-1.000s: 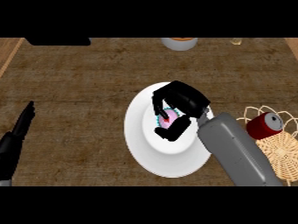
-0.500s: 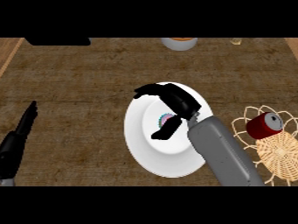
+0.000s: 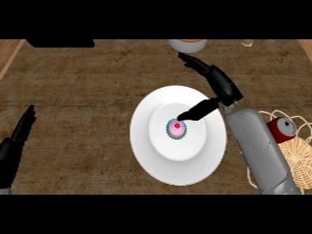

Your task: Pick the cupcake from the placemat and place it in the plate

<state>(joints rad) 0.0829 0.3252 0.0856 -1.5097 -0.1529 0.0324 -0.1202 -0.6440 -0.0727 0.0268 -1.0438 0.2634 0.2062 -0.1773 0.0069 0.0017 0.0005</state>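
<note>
Head view: right hand (image 3: 220, 83) spread open, fingers straight, holding nothing, thumb tip just above the cupcake (image 3: 177, 129). Cupcake standing upright at the middle of the plate (image 3: 148, 155), red top facing up, no long axis to tell. Left hand (image 3: 9, 151) open, resting well left of the plate on the surface (image 3: 84, 91).

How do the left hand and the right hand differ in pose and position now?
The right hand is over the counter, fingers spread open above the plate, its thumb pointing at the cupcake. The left hand rests at the left edge, fingers straight. Both are black and open.
</note>
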